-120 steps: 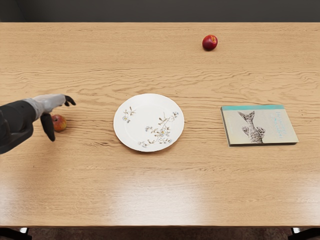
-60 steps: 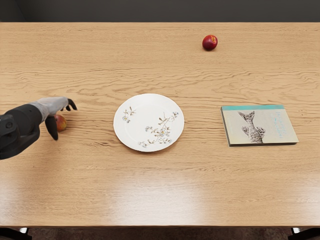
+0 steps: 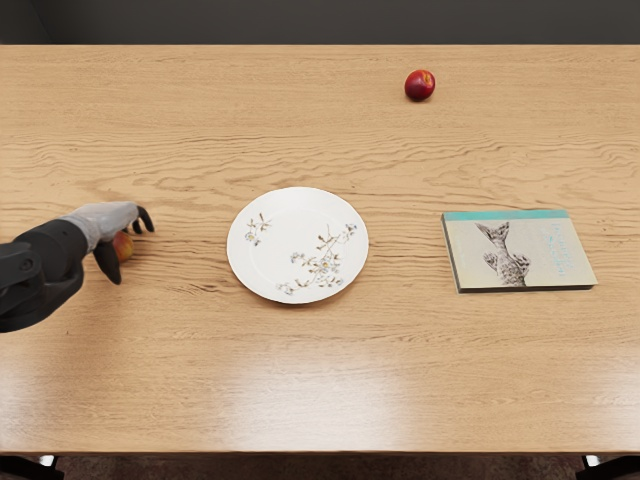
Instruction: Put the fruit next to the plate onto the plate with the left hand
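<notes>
Change since a second ago: left hand (image 3: pixel 108 232) has come lower and a little nearer the viewer, settling over the fruit; far more of the fruit was in plain view then, now only a sliver shows.
Left hand, make: grey five-finger hand with dark fingertips (image 3: pixel 146 222), on a dark forearm entering from the left edge of the head view.
Left hand, state: fingers curled round the fruit, thumb (image 3: pixel 107 266) on the near side, fingertips arched over the far side.
Task item: small reddish-orange round fruit (image 3: pixel 125 246), mostly hidden under the palm, low against the table, well to the left of the plate and not on it.
Receiving item: white round china plate with a floral sprig pattern (image 3: pixel 300 205), lying flat near the middle of the table, nothing on it.
Support: light wooden table with visible grain (image 3: pixel 320 380), filling nearly the whole view.
Other item 1: dark red apple (image 3: pixel 420 84), near the far edge, right of centre, well apart from plate and hand.
Other item 2: flat book with a teal spine strip and a fish drawing on its cover (image 3: pixel 518 250), lying closed to the right of the plate, apart from it.
</notes>
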You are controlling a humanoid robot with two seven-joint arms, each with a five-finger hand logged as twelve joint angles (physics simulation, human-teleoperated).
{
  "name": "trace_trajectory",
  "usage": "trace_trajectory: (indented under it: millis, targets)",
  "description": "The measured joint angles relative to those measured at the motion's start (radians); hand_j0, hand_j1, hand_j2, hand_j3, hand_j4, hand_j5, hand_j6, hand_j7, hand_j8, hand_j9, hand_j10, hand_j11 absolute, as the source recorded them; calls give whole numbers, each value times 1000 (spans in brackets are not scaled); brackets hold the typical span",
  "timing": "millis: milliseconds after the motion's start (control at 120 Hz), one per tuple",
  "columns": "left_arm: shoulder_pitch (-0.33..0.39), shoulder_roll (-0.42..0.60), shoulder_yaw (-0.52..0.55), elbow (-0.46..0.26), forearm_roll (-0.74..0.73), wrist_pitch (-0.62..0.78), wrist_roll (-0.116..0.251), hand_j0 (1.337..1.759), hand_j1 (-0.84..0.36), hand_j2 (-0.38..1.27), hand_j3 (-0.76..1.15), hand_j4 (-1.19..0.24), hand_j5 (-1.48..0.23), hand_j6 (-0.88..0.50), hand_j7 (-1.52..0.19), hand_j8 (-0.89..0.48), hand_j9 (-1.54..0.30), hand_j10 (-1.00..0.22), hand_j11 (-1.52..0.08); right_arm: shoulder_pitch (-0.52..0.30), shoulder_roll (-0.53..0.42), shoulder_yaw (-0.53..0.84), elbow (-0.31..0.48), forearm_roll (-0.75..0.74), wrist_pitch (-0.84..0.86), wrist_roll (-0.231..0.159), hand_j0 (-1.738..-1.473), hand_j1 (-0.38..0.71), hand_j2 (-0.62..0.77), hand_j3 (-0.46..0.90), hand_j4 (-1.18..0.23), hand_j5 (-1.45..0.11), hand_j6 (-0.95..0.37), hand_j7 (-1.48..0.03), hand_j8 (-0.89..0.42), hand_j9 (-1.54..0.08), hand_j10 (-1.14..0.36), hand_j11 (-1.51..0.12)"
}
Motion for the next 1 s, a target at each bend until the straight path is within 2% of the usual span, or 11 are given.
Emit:
trace_trajectory:
  millis: [208,475,617,675,767,875,967,1000]
  targets:
    - [5,9,1,-11,2,15,0,1651,-174,109,-4,-447,-574,-448,-574,-450,-575,-446,-575,0,0,0,0,0,0,0,-1658,-349,0,0,0,0,0,0,0,0,0,0]
    - [12,10,1,-15,4,17,0,1654,-286,111,2,-566,-722,-566,-721,-468,-732,-562,-731,1,0,0,0,0,-1,0,-1658,-349,0,0,0,0,0,0,0,0,0,0]
    - [14,10,1,-15,7,17,0,1653,-283,142,-87,-661,-843,-541,-847,-426,-862,-535,-871,1,0,0,0,0,-1,0,-1658,-349,0,0,0,0,0,0,0,0,0,0]
    - [10,10,0,-15,6,16,1,1650,-270,199,-201,-683,-876,-554,-881,-439,-895,-556,-904,1,0,0,0,0,-1,0,-1658,-349,0,0,0,0,0,0,0,0,0,0]
    - [2,9,-1,-14,4,16,0,1650,-250,246,-128,-703,-915,-589,-915,-476,-931,-607,-942,1,0,0,0,0,-1,0,-1658,-349,0,0,0,0,0,0,0,0,0,0]
    - [-41,-10,-1,-15,-1,12,0,1651,-269,354,-75,-711,-941,-587,-939,-470,-948,-619,-958,2,0,0,0,0,-1,0,-1658,-349,0,0,0,0,0,0,0,0,0,0]
    - [-89,-40,-6,-15,-7,10,0,1652,-266,341,-48,-706,-947,-582,-946,-464,-945,-616,-957,1,0,0,0,0,-1,0,-1658,-349,0,0,0,0,0,0,0,0,0,0]
    - [-108,-73,-8,-15,-6,9,0,1652,-257,282,-41,-710,-941,-588,-940,-479,-938,-614,-954,1,0,0,0,0,-1,0,-1658,-349,0,0,0,0,0,0,0,0,0,0]
